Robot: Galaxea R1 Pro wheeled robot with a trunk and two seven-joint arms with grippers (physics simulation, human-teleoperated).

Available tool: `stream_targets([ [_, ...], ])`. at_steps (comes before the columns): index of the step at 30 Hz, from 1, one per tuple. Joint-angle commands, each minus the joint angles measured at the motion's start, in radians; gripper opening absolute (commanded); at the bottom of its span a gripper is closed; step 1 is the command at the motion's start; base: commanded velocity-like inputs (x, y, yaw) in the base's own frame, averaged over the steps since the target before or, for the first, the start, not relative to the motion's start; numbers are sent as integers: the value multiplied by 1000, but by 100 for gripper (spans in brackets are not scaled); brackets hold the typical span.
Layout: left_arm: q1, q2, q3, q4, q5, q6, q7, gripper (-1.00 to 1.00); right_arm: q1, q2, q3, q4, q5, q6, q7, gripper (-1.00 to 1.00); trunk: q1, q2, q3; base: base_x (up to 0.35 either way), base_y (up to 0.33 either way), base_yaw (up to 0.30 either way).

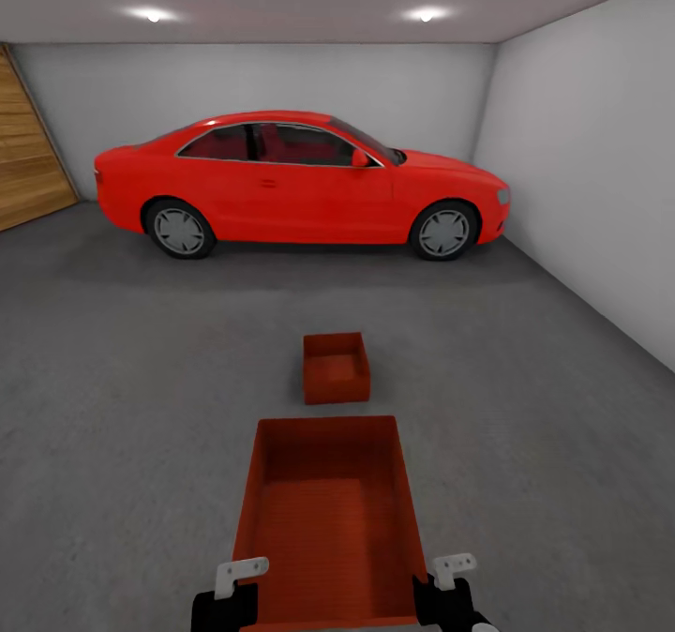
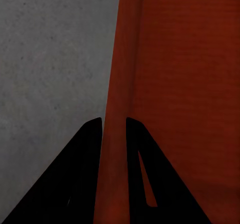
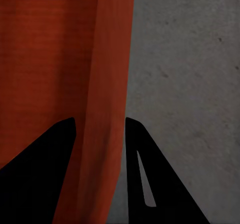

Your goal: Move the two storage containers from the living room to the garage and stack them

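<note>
I am in the garage. One orange-red storage container (image 1: 336, 367) rests on the dark grey concrete floor (image 1: 141, 379) ahead of me. The other storage container (image 1: 323, 510) is held up close in front of me, above the floor. My left gripper (image 1: 234, 587) is shut on its left wall (image 2: 116, 109), one finger on each side. On the opposite side, my right gripper (image 1: 448, 583) is shut on the right wall (image 3: 102, 109) the same way. The ribbed base (image 2: 195, 84) shows inside the held bin.
A glossy red car (image 1: 300, 187) is parked across the back of the garage. A wood-panelled door (image 1: 28, 154) is at the far left and a white wall (image 1: 600, 173) runs along the right. Open concrete lies around the grounded bin.
</note>
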State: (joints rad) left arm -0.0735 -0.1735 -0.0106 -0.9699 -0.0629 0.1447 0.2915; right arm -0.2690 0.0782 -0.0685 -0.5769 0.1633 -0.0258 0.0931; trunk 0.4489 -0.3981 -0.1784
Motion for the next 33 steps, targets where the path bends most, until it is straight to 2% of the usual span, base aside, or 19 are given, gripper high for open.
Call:
stream_targets([
  [1,0,-1,-8,34,0,9,11,-100,-1,17,-8,-3,5,-33,13,-100,1,-2,-2,321,1,0],
  [33,0,-1,-7,36,0,9,9,-100,-1,17,-8,-3,5,-32,13,-100,1,-2,-2,321,0,0],
])
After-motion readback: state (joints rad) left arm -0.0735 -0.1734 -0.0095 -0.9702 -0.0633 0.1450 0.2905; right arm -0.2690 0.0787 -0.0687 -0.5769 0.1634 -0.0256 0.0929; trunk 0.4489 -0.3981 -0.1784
